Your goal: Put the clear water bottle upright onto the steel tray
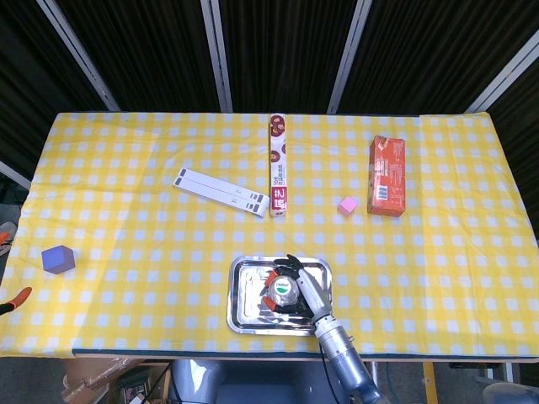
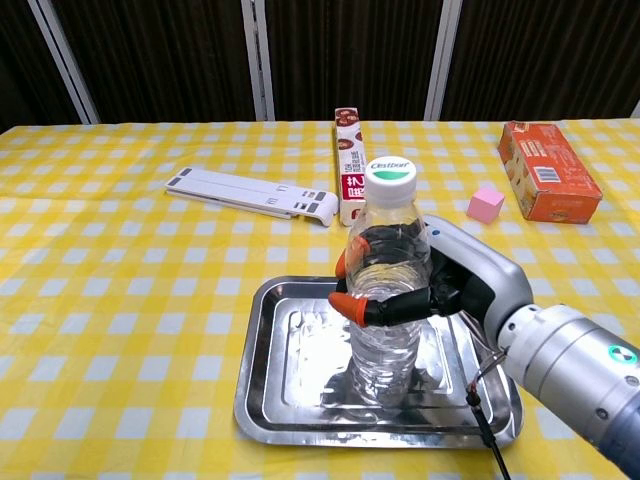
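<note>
The clear water bottle [image 2: 387, 300] with a white and green cap stands upright, its base on the floor of the steel tray [image 2: 290, 385]. My right hand [image 2: 440, 285] grips the bottle around its middle, orange fingertips wrapped across its front. From above, the head view shows the bottle's cap [image 1: 284, 288] inside the tray [image 1: 246, 311], with my right hand [image 1: 305, 295] beside it and the arm running down to the near edge. My left hand shows only at the far left edge of the head view.
Behind the tray lie a white flat stand [image 2: 252, 194], a long red and white box [image 2: 349, 165], a pink cube [image 2: 486, 204] and an orange box [image 2: 547, 170]. A blue cube [image 1: 58, 258] sits far left.
</note>
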Available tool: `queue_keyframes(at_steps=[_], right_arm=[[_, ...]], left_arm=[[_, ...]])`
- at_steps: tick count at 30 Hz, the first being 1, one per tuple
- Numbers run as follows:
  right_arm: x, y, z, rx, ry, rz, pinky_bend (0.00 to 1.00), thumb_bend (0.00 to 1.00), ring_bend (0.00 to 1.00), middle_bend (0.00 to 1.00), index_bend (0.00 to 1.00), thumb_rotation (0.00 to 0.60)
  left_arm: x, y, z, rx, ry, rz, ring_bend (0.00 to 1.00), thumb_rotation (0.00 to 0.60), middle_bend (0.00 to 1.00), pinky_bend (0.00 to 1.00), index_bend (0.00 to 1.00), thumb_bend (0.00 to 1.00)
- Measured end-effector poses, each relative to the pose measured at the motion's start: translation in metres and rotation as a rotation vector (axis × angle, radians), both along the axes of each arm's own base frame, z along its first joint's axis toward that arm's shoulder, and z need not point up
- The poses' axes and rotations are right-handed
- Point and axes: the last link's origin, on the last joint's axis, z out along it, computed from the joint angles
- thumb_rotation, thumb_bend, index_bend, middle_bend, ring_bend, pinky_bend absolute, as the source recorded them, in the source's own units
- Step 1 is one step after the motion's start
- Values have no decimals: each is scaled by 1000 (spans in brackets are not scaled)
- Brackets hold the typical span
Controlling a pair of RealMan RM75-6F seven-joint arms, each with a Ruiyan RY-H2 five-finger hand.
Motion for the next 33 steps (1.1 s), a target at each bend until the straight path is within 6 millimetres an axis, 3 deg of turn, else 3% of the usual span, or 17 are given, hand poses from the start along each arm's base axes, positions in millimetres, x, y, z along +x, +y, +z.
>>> queue_keyframes(at_steps=[8, 17, 23, 33], right_arm=[[-3, 0, 2, 51, 20, 25, 0, 64, 21, 224, 246, 600], [-11, -3, 13, 68, 35, 26, 0, 58, 0, 157, 211, 600], [-34, -6, 38, 49, 68, 1, 0, 48, 0, 157, 211, 600], [-97, 4, 102, 98, 149, -32, 0, 47, 0, 152, 211, 600]], left_arm=[[2, 0, -3, -10, 9, -5, 0, 600, 0, 0, 132, 215], [1, 0, -3, -6, 9, -4, 0, 600, 0, 0, 132, 215], [2, -1, -3, -9, 9, -9, 0, 600, 0, 0, 132, 215], [1, -3, 0, 2, -6, -5, 0, 600, 0, 0, 132, 215]])
